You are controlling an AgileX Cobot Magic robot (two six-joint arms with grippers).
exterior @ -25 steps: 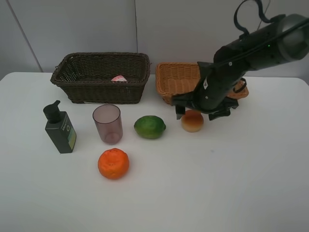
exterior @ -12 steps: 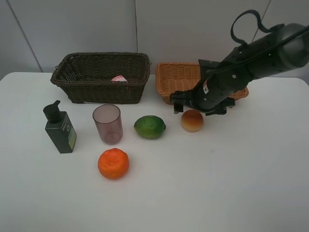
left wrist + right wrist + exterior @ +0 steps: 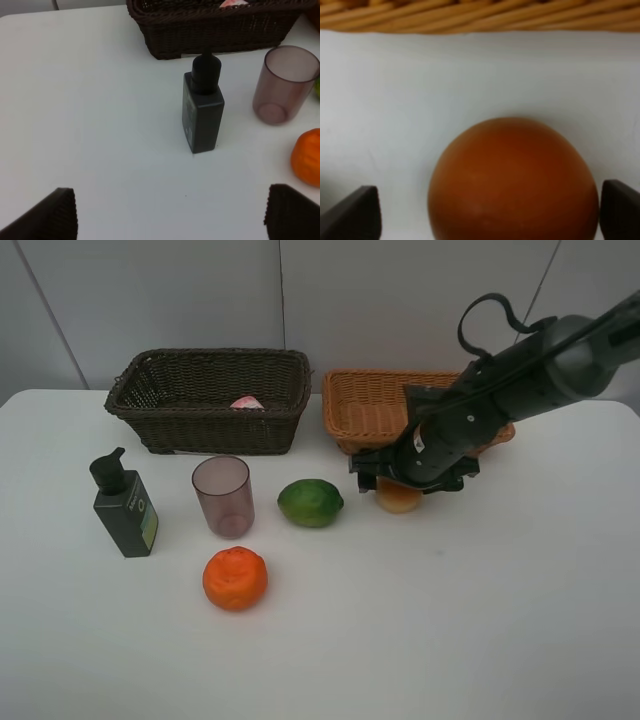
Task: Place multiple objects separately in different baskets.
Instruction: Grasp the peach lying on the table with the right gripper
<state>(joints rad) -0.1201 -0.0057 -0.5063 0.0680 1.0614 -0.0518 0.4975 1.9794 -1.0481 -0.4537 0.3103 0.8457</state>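
Between the open right gripper's [image 3: 485,212] tips a round red-orange peach [image 3: 514,180] is waiting, ungripped; only a small pink-and-white item [image 3: 246,402] is lying in the dark wicker basket [image 3: 200,430]

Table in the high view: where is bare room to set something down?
Widest bare table: the near side right of the tangerine, in front of lime and peach. Also left of the pump bottle. Crowded: the row from bottle past cup to peach, where the open right gripper straddles it just in front of the tan basket.
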